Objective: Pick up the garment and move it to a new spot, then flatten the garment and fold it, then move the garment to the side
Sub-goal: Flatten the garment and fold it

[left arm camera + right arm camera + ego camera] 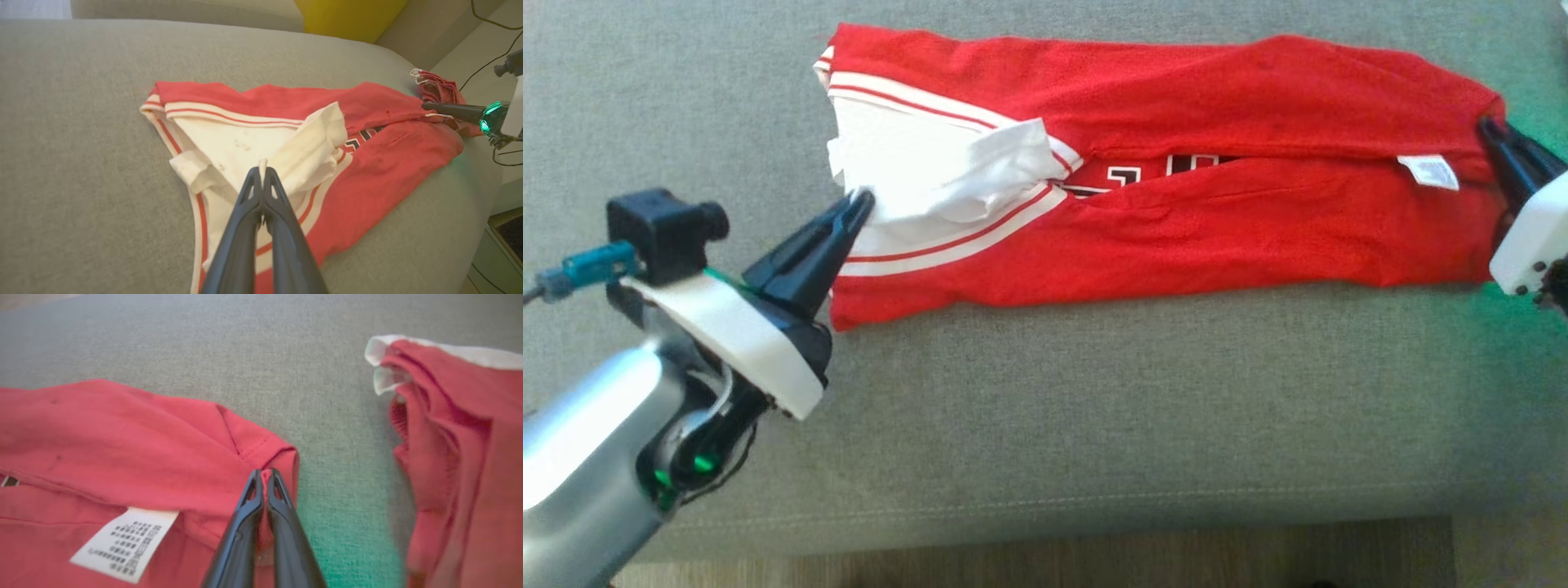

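Observation:
The garment (1176, 220), a red jersey with white, red-striped trim, lies folded into a long band across the grey cushion (1094, 408). At its left end my left gripper (859, 200) is shut on a white fold of the garment (380, 163); in the left wrist view the tips (262, 171) pinch that white cloth. My right gripper (1490, 129) is shut on the red hem at the right end. The right wrist view shows its tips (264, 473) closed on the hem corner of the garment (122, 449), beside a white care label (124, 543).
A bunched red cloth with white edging (449, 457) lies just beyond the right gripper. The cushion's front edge meets wooden floor (1094, 555). A yellow cushion (347, 16) and cables (490, 61) sit at the far side. Bare grey cushion stretches in front of the garment.

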Robot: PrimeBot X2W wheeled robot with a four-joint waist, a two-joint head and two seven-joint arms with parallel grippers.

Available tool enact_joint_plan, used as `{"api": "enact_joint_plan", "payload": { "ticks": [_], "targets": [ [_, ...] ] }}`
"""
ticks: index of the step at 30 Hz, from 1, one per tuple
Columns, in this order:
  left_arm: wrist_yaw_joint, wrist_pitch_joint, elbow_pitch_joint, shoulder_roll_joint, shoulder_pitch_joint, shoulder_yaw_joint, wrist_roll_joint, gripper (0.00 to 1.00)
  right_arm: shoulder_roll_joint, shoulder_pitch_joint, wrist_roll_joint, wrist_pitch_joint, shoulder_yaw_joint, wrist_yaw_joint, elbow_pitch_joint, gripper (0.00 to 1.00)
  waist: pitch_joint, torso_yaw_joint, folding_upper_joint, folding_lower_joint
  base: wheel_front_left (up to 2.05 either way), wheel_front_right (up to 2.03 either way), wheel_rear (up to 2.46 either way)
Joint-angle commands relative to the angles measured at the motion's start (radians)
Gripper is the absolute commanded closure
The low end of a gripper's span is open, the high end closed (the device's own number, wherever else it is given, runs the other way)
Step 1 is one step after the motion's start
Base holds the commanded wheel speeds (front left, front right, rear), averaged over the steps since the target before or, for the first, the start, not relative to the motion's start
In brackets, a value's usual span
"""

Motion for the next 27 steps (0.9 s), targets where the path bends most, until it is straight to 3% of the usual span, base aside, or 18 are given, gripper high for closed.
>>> {"api": "enact_joint_plan", "payload": {
  "ticks": [1,9,10,11,12,13,17,22,27],
  "targets": [
    [0.013,-0.005,-0.017,0.042,-0.014,0.039,0.006,1.0,0.0,0.013,-0.008,0.018,0.0,0.0,-0.045,1.0,0.004,0.0,-0.0001,0.0001,0.0,0.0,0.0],
    [0.055,-0.046,0.069,0.004,0.014,0.029,0.028,1.0,0.038,0.025,-0.036,0.015,-0.011,0.0,-0.016,1.0,-0.019,-0.013,-0.0001,0.0001,0.0,0.0,0.0],
    [0.061,-0.05,0.078,0.0,0.019,0.031,0.025,1.0,0.042,0.026,-0.036,0.009,-0.01,0.0,-0.006,0.92,-0.027,-0.015,-0.0001,0.0001,0.0,0.0,0.0],
    [0.067,-0.057,0.085,-0.005,0.024,0.035,0.022,0.7,0.046,0.027,-0.037,0.0,-0.012,0.0,0.004,0.41,-0.037,-0.017,-0.0001,0.0001,0.0,0.0,0.0],
    [0.073,-0.065,0.09,-0.01,0.03,0.038,0.021,0.07,0.052,0.028,-0.039,-0.014,-0.015,0.0,0.012,0.0,-0.048,-0.019,-0.0001,0.0001,0.0,0.0,0.0],
    [0.079,-0.073,0.09,-0.015,0.038,0.041,0.023,0.0,0.06,0.031,-0.039,-0.028,-0.017,0.0,0.019,0.0,-0.06,-0.022,-0.0001,0.0001,0.0,0.0,0.0],
    [0.125,-0.1,0.084,-0.03,0.074,0.061,0.034,0.0,0.09,0.046,-0.032,-0.083,-0.034,0.0,0.022,0.0,-0.101,-0.03,-0.0001,0.0001,0.0,0.0,0.0],
    [0.267,-0.123,0.052,-0.055,0.164,0.129,0.098,0.0,0.151,0.1,-0.053,-0.181,-0.07,0.0,0.0,0.0,-0.174,-0.043,-0.0001,0.0001,0.0,0.0,0.0],
    [0.394,-0.125,-0.043,-0.124,0.287,0.249,0.203,0.0,0.21,0.167,-0.101,-0.256,-0.124,0.0,-0.006,0.0,-0.233,-0.04,-0.0001,0.0001,0.0,0.0,0.0]
  ]
}}
